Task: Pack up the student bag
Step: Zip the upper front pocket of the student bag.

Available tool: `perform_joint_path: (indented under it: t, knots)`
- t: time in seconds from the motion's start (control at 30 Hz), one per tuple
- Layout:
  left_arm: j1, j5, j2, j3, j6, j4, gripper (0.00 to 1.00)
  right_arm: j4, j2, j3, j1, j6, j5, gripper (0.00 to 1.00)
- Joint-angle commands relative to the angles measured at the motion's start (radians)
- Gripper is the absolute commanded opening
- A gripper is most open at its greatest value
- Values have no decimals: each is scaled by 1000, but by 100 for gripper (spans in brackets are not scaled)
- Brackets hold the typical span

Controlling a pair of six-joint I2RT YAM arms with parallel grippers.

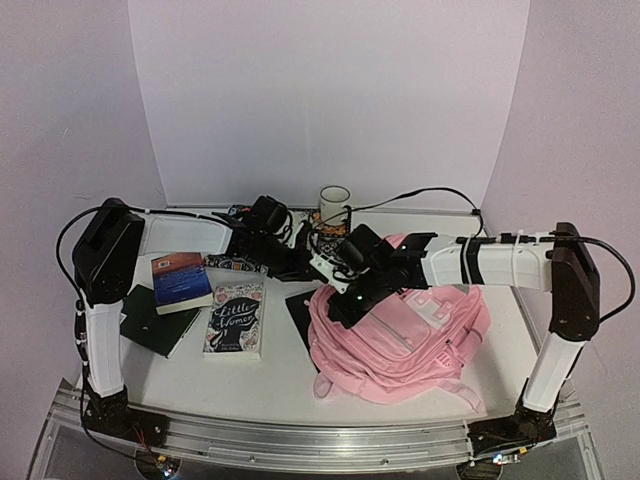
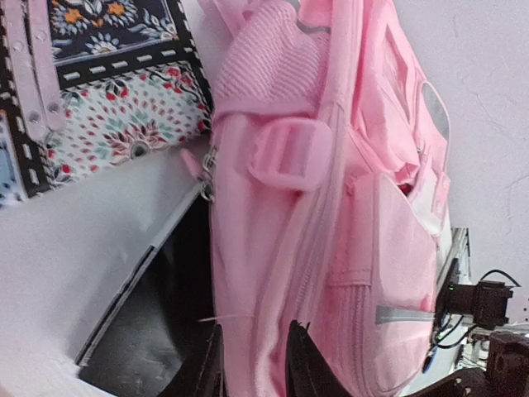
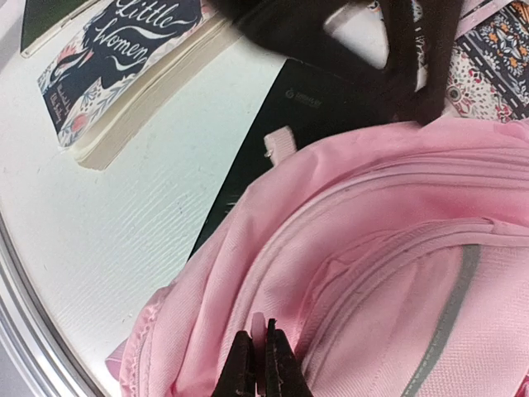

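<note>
Right wrist | right gripper (image 3: 259,337) pinched tight on student bag (image 3: 388,207) fabric | left gripper (image 2: 254,335) fingers narrowly apart | what's inside: can't tell

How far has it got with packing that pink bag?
Nothing looks packed yet: Little Women, the blue book and the dark green notebook lie outside the student bag. In hand: the right hand is pinched shut on a small pink tab on the bag; the left hand sits at its side, fingers slightly apart. Left, probably: opening it and loading the books.
</note>
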Motion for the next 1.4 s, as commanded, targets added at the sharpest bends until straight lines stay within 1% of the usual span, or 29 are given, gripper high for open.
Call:
perform_joint_path:
  t: [0.0,0.07,0.13,0.2,0.4,0.53,0.6,0.63,0.7,0.8,0.83,0.87,1.1,1.27,1.37]
  knots:
    - [35,-103,-133,-71,-31,52,42,12,-37,29,25,14,27,0]
    - [33,-109,-187,-136,-70,52,52,35,-34,27,26,15,34,0]
    - [27,-100,-230,-191,-106,54,57,54,-32,23,26,15,34,0]
    - [6,-88,-255,-233,-140,55,61,70,-32,16,25,14,32,0]
    - [-102,-77,-243,-288,-213,79,64,102,-36,1,25,7,27,0]
    - [-128,-73,-212,-297,-243,99,64,113,-43,-5,25,2,24,0]
    - [-133,-64,-195,-291,-246,101,60,114,-50,-10,25,-2,26,0]
    - [-135,-57,-187,-284,-244,101,56,115,-55,-13,25,-4,25,0]
    - [-137,-48,-184,-266,-236,101,34,116,-69,-23,25,-7,21,0]
    - [-134,-75,-214,-226,-203,99,11,114,-103,-57,25,-11,-2,0]
    - [-129,-83,-222,-207,-193,94,4,113,-118,-72,25,-12,-16,0]
    - [-122,-89,-229,-182,-181,88,1,113,-133,-87,25,-12,-36,0]
    - [-42,-86,-209,-5,-124,20,0,74,-247,-204,29,-17,-147,0]
    - [-2,-90,-132,159,-65,-66,0,34,-291,-268,40,-23,-184,0]
    - [14,-95,-71,230,-42,-93,0,24,-293,-283,44,-25,-194,0]
